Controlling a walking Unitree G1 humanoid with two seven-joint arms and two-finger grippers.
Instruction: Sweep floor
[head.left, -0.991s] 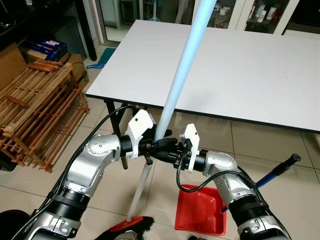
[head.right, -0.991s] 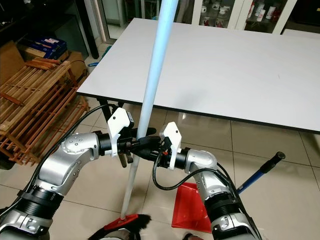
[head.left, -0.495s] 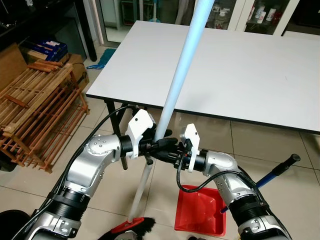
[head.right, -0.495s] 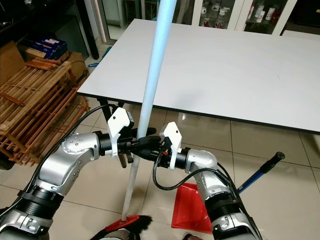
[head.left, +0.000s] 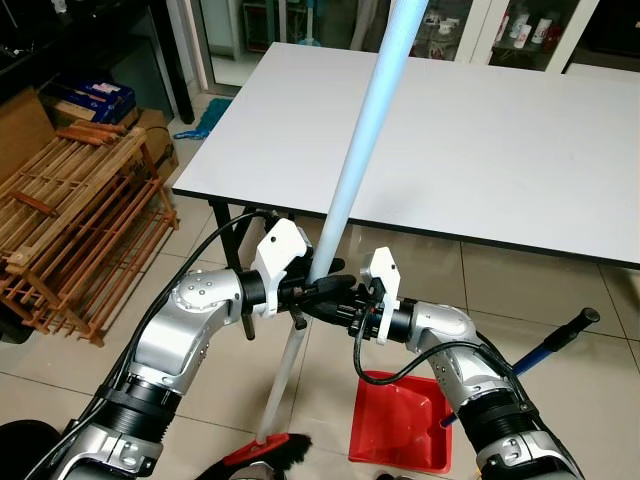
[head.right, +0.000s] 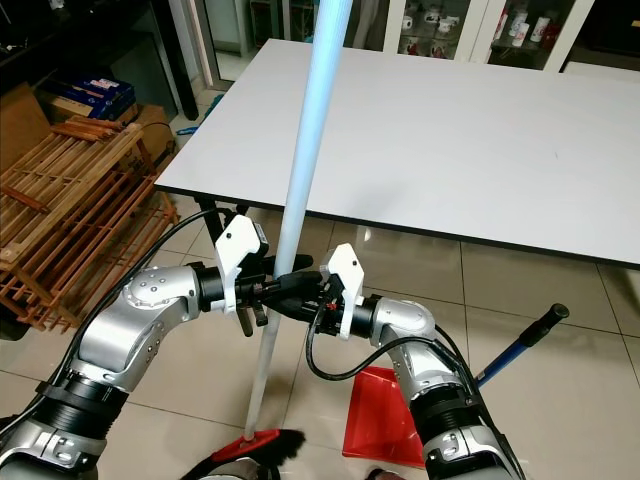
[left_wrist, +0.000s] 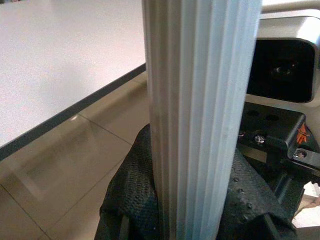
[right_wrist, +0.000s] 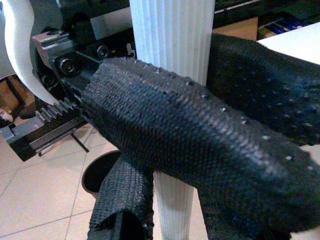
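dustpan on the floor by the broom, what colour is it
Red. The dustpan shows best in the left eye view, on the tiles beside the broom.

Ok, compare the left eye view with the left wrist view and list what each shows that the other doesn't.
Left eye view: red dustpan, wooden rack, broom head, blue-handled tool, and the left gripper and right gripper clamped on the broom handle from opposite sides.
Left wrist view: the handle's ribbed surface, black textured fingers pressed against it.
Both: handle, white table, tiled floor.
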